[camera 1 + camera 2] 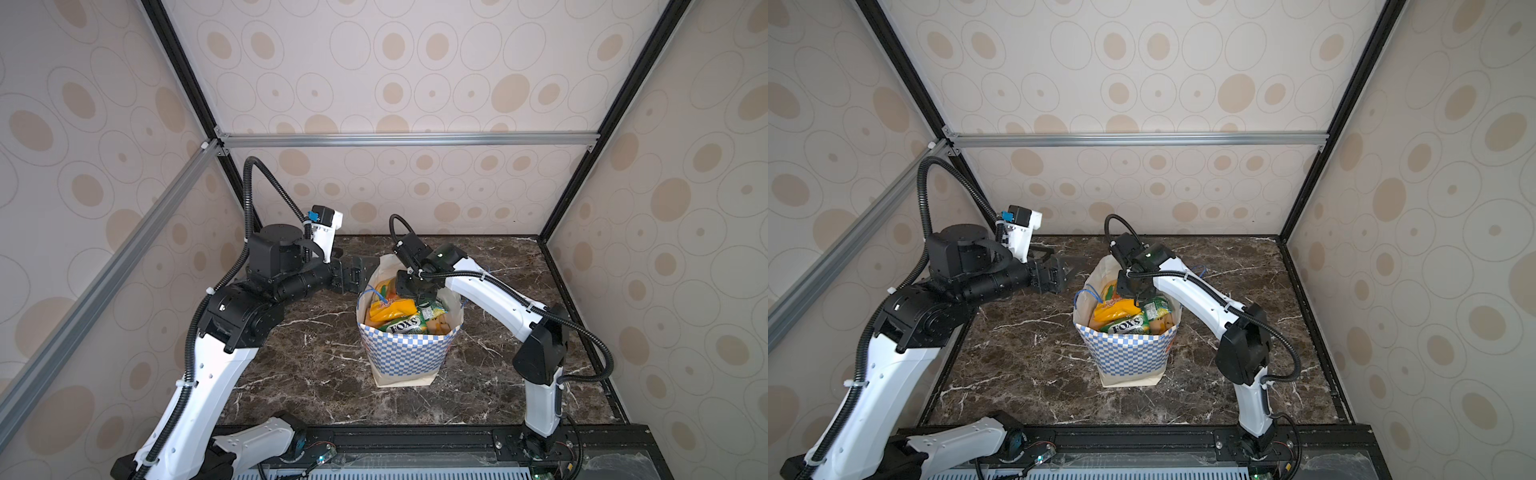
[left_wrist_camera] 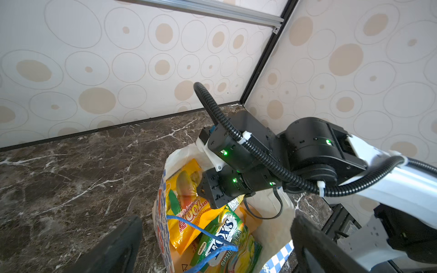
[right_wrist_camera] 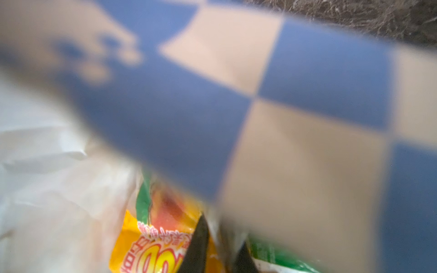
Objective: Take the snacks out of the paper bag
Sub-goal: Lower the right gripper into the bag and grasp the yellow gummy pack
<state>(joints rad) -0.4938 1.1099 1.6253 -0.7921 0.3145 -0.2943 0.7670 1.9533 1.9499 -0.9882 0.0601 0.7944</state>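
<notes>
The paper bag (image 1: 409, 353) (image 1: 1129, 353) stands upright mid-table, checkered band in front, its blue cord handle (image 2: 201, 231) drooping inside. Snacks fill it: a yellow-orange gummy bag (image 1: 392, 309) (image 2: 189, 212) (image 3: 146, 248), a green FOX'S packet (image 1: 405, 324) (image 2: 227, 231), another green packet (image 1: 434, 311) (image 3: 272, 257) and an orange-tan packet (image 1: 1160, 326). My right gripper (image 1: 422, 299) (image 3: 218, 236) is down in the bag's mouth, shut, with a thin packet edge between its fingers, between the gummy bag and the green packet. My left gripper (image 1: 357, 270) (image 2: 217, 245) hovers open just left of the bag's rim.
Dark marble tabletop (image 1: 311, 374) is walled by patterned panels at the back and both sides. The bag's checkered wall (image 3: 307, 71) sits very close to the right wrist camera. A black rail (image 1: 415, 436) runs along the front edge.
</notes>
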